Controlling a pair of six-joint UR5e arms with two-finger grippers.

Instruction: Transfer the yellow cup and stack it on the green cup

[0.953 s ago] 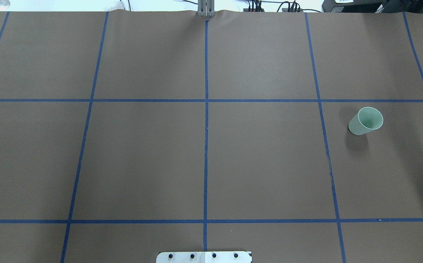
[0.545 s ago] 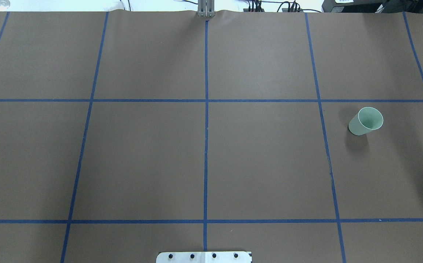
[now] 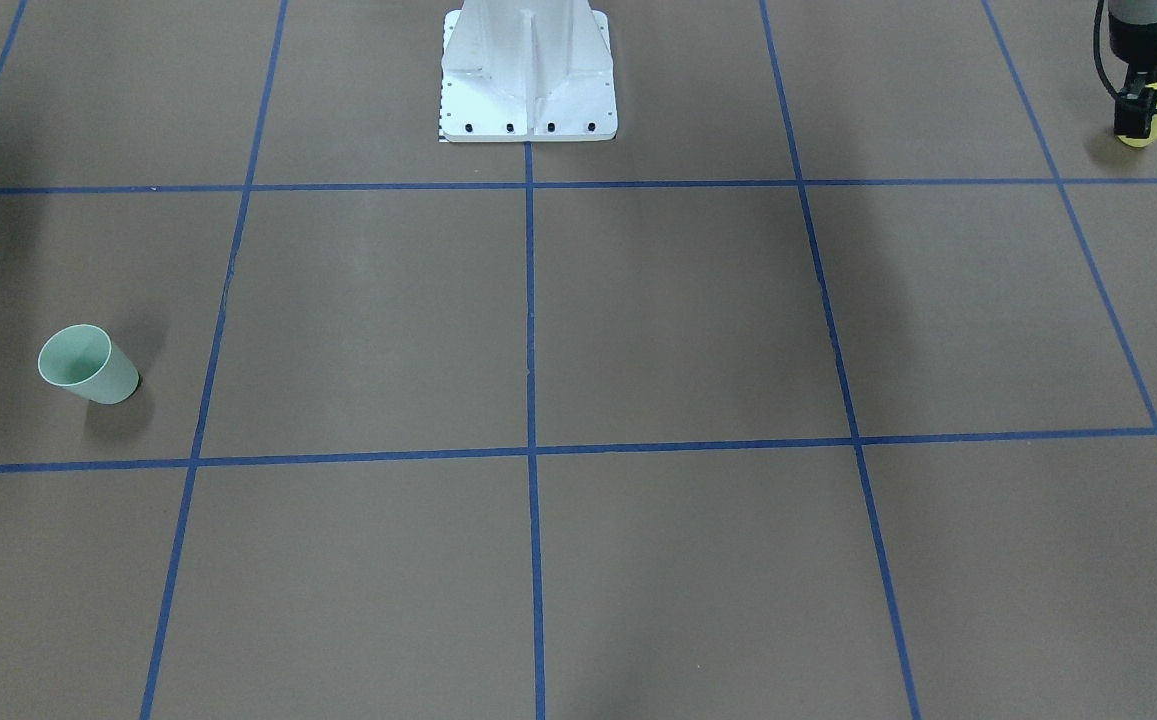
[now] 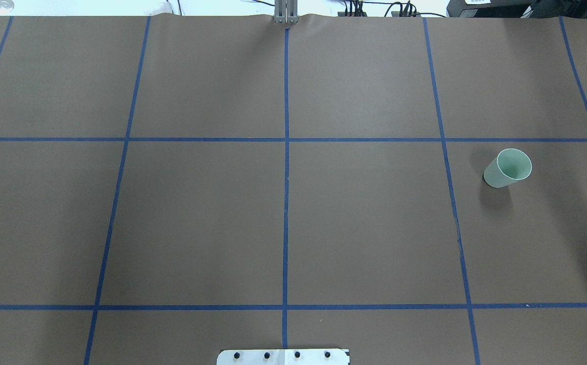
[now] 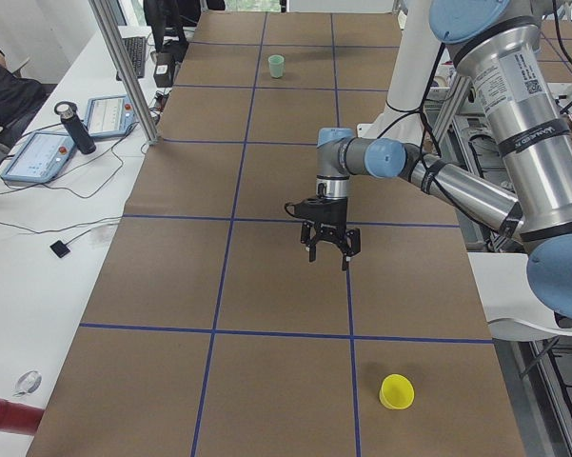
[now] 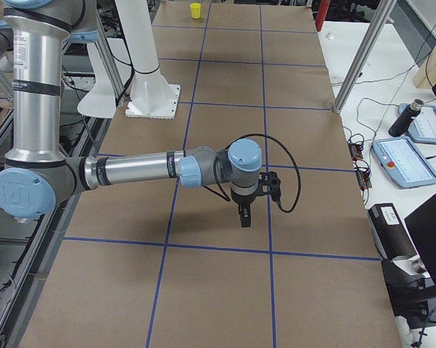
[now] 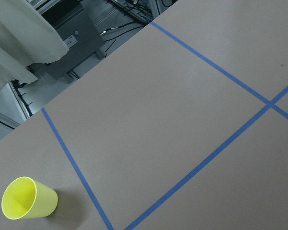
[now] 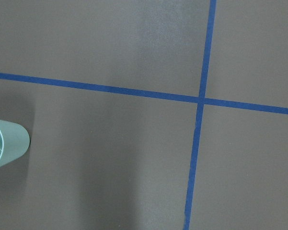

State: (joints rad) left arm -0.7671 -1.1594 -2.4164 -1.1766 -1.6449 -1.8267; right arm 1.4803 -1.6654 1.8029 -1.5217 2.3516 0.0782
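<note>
Yellow cup (image 5: pixel 396 391) upright at desk's (image 5: pixel 266 286) left end, left end effector (image 5: pixel 327 255) raised well apart, fingers spread, green cup (image 4: pixel 507 169) upright far right, right end effector (image 6: pixel 244 220) empty, whether open or closed impossible to tell.

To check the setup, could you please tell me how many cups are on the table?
2. The yellow cup stands upright far to the robot's left; the green cup stands upright far to its right. No others show.
</note>
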